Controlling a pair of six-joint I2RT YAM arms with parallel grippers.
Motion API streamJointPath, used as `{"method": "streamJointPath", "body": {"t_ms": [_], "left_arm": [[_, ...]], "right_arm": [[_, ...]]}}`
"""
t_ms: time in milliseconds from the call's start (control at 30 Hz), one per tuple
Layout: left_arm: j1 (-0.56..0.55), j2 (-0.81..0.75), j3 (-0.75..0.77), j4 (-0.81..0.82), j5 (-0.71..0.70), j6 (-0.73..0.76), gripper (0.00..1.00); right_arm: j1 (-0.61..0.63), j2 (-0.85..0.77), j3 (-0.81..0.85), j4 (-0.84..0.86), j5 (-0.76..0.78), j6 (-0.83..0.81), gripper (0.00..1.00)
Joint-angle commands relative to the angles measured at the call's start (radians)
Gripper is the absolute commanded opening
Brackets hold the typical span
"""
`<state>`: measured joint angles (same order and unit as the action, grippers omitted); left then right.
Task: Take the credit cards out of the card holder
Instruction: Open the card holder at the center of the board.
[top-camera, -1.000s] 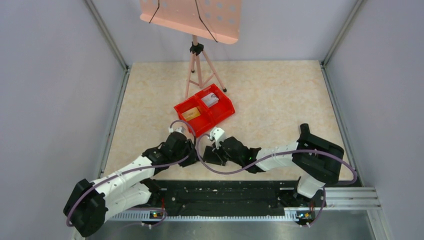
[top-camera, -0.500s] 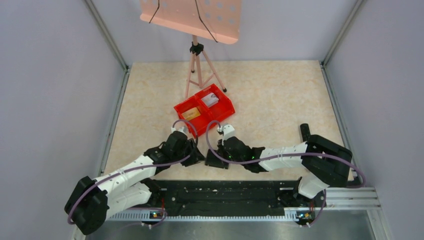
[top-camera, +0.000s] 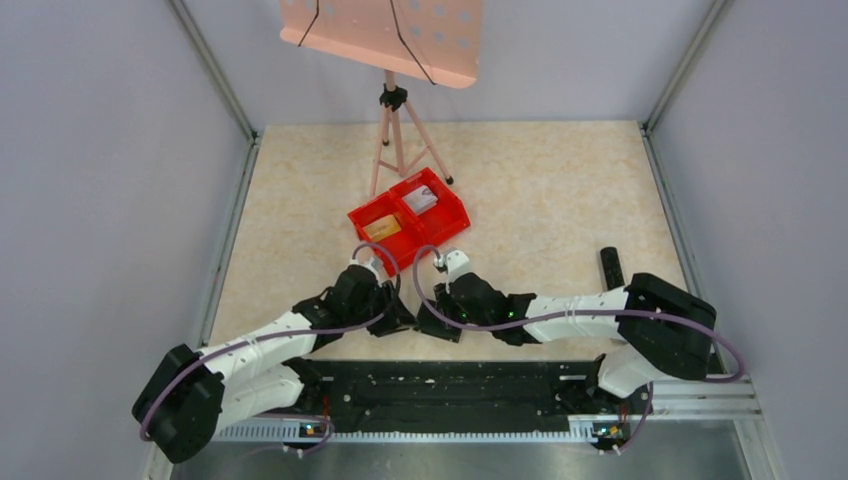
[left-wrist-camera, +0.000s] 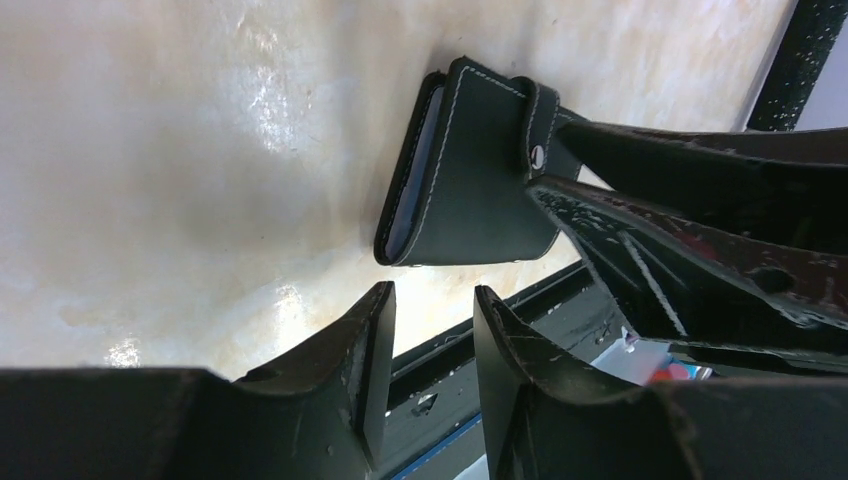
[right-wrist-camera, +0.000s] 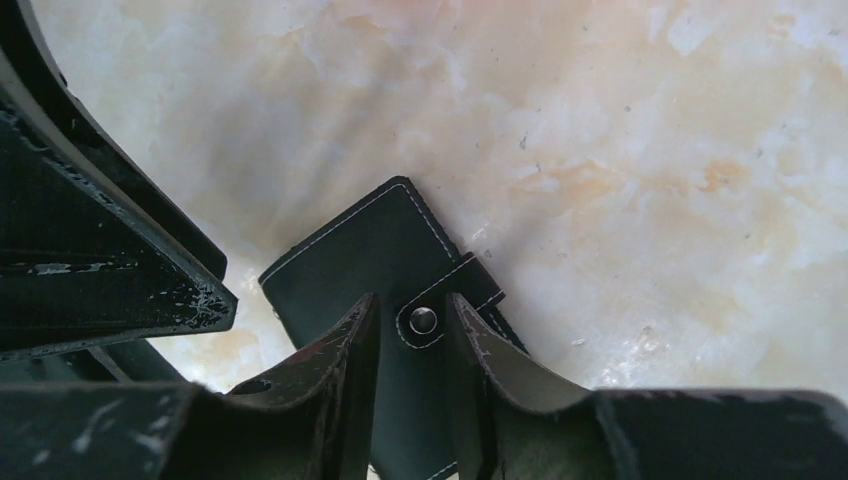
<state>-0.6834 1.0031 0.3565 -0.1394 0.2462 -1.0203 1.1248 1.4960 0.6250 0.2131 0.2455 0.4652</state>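
Note:
The black card holder (left-wrist-camera: 470, 170) lies closed on the table, its snap tab (right-wrist-camera: 432, 316) fastened. It shows small in the top view (top-camera: 434, 327) between the two grippers. My right gripper (right-wrist-camera: 412, 308) is open just over it, its fingers either side of the snap tab. My left gripper (left-wrist-camera: 432, 300) is open and empty just beside the holder's near-left edge. In the top view the left gripper (top-camera: 397, 318) and the right gripper (top-camera: 432, 312) nearly meet. A tan card (top-camera: 383, 229) and a pale card (top-camera: 422, 200) lie in the red bin.
The red two-compartment bin (top-camera: 440, 228) stands just beyond the grippers. A pink music stand on a tripod (top-camera: 393, 130) is behind it. A small black object (top-camera: 611, 267) lies at the right. The black rail (top-camera: 450, 385) runs along the near edge.
My right gripper has come slightly nearer over the holder, its arm stretching out. My left gripper has edged right toward the holder. The holder stays closed.

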Motion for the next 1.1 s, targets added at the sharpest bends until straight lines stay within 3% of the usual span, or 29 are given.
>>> {"method": "streamJointPath", "body": {"t_ms": [0, 200, 700, 967, 1067], "left_arm": [[-0.002, 0.028, -0.017, 0.085, 0.043, -0.015, 0.39], [-0.003, 0.034, -0.026, 0.099, 0.047, -0.024, 0.38], [-0.002, 0.056, -0.047, 0.132, 0.048, -0.037, 0.36], [-0.002, 0.121, -0.041, 0.160, 0.054, -0.030, 0.28], [-0.002, 0.129, -0.035, 0.150, 0.050, -0.025, 0.25]], "right_arm": [[0.011, -0.039, 0.014, 0.012, 0.008, -0.145, 0.33], [0.011, -0.028, -0.005, 0.031, 0.015, -0.215, 0.40], [0.017, 0.018, 0.000, 0.049, -0.036, -0.225, 0.41], [0.060, 0.072, 0.051, -0.026, 0.068, -0.234, 0.45], [0.073, 0.097, 0.071, -0.068, 0.141, -0.214, 0.39]]}}
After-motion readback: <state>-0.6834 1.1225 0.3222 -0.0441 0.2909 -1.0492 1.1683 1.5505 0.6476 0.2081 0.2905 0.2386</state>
